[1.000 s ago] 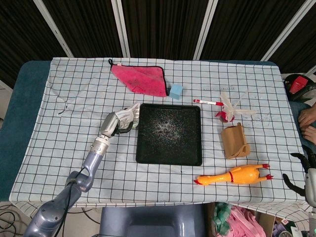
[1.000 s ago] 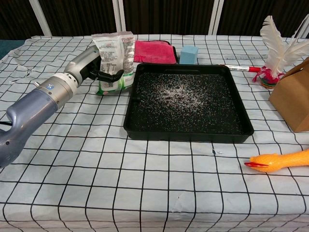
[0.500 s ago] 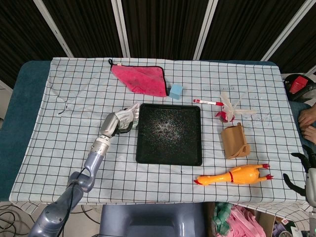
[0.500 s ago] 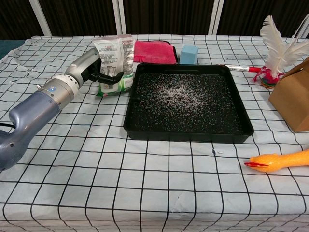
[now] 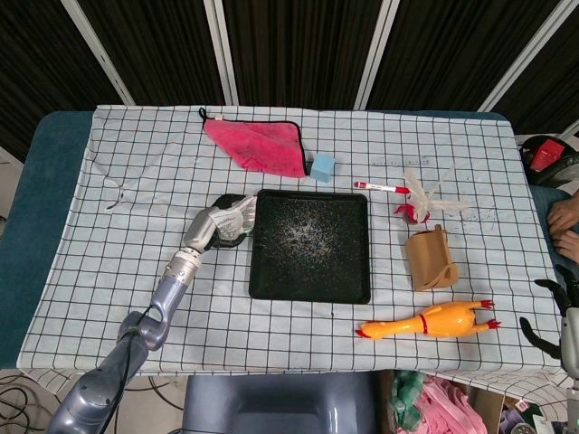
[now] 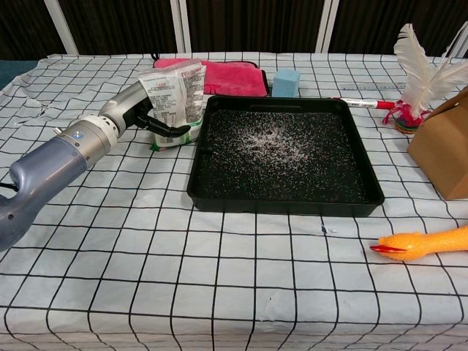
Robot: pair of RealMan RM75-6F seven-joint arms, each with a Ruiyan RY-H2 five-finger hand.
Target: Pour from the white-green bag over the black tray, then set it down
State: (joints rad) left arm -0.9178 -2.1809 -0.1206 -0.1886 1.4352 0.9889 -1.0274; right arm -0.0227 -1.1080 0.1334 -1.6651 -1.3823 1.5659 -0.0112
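Gripping the white-green printed plastic bag (image 6: 174, 99), your left hand (image 6: 143, 110) has dark fingers (image 6: 170, 130) wrapped across its lower front. The bag stands on the checked tablecloth (image 6: 146, 241), tilted, just beside the left rim of the square black tray (image 6: 281, 203), whose floor is speckled with white grains. Your right hand (image 5: 554, 318) shows only at the head view's edge, fingers apart, holding nothing.

Table is showing one black tray (image 5: 310, 246), one white-green bag (image 6: 174, 95), one pink cloth (image 5: 258, 143), one blue block (image 5: 322, 166), one red-capped marker (image 5: 380, 187), one feather shuttlecock (image 5: 425, 199), one brown paper bag (image 5: 431, 258), one rubber chicken (image 5: 427, 321).
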